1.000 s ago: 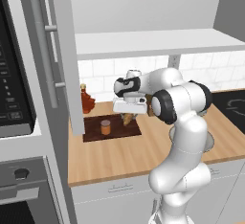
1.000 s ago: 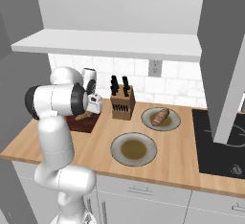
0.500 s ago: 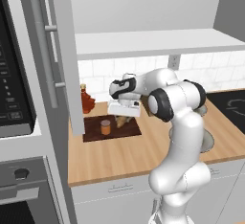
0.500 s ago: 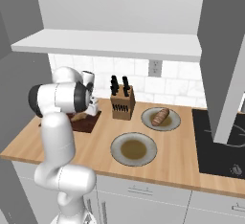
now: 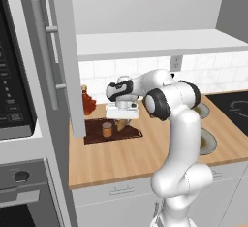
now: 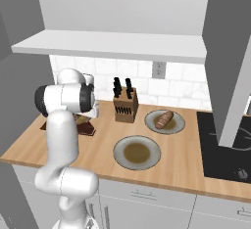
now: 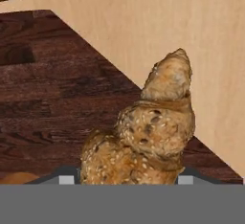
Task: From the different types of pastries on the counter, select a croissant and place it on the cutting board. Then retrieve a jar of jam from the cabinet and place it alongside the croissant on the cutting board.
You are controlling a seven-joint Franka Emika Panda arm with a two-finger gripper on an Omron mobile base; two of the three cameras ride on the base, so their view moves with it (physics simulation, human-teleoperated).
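Well — croissant (image 7: 153, 137) over cutting board (image 7: 43, 89)

Knife block (image 6: 126, 106) by backsplash; brown oblong pastry (image 6: 163, 120) on round plate (image 6: 176, 125); second plate (image 6: 137, 152) nearer; reddish-brown bottle (image 5: 87, 102) behind.

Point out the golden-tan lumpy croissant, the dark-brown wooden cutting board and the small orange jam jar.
Golden-tan lumpy croissant (image 7: 153, 137): hand view, seeded middle.
Dark-brown wooden cutting board (image 5: 94, 135): left base view, bare left part.
Small orange jam jar (image 5: 107, 129): left base view, side wall.
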